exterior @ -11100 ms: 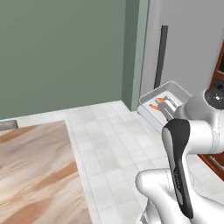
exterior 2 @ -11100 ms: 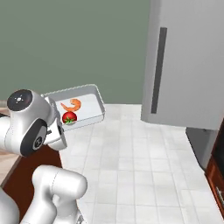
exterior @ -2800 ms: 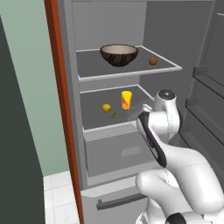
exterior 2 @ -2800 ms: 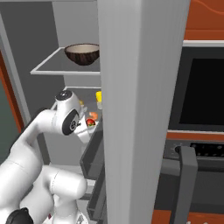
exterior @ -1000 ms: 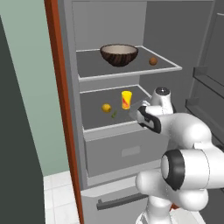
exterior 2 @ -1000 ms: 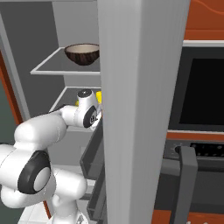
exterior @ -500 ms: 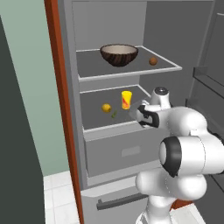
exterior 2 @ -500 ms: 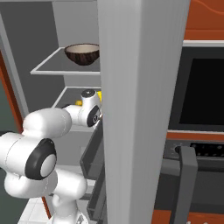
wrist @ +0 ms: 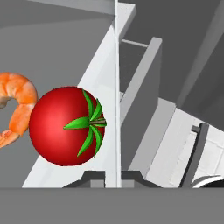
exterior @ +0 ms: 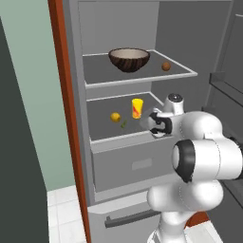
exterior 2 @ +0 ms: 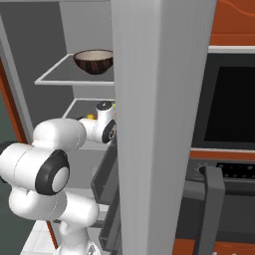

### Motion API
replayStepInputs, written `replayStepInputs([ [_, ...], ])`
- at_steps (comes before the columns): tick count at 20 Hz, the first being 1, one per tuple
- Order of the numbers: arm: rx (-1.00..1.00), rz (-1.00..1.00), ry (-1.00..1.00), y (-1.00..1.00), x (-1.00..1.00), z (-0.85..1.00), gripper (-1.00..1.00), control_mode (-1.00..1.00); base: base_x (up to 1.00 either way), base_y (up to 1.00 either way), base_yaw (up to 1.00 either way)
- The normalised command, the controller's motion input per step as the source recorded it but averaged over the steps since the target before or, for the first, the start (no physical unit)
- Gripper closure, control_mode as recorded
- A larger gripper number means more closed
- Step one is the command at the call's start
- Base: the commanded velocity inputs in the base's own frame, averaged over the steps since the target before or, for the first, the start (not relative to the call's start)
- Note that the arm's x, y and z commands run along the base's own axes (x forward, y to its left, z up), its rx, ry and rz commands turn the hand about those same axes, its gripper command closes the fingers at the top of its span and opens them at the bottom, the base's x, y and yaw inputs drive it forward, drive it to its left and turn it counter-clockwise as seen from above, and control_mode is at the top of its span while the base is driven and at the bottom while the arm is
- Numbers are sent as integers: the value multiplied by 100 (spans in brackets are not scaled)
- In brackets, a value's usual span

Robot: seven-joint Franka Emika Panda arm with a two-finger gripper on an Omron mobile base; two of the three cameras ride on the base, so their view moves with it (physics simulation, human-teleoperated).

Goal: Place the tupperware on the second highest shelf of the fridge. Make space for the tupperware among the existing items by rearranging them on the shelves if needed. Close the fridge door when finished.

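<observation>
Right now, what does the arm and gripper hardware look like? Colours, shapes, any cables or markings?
The arm is glossy white with rounded, bulbous links and dark, nearly black bands at the joints. A white cap tops the wrist. The gripper shows two small dark grey finger tips. No cables or markings can be seen.

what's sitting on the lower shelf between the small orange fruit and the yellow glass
In the left base view, a tiny green bit lies on the shelf between the orange fruit and the yellow glass, slightly nearer the front; the rest is bare.
</observation>
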Motion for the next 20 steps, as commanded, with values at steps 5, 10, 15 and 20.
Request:
replayStepInputs([
  [5, 0, 9, 0, -14, 26, -1, 100, -100, 0, 0, 0],
  [10, 0, 10, 0, -19, 26, -4, 100, -100, 0, 0, 0],
  [15, -2, 10, 0, -12, 12, -10, 100, -100, 0, 0, 0],
  [20, -4, 7, 0, -16, 14, -8, 100, -100, 0, 0, 0],
])
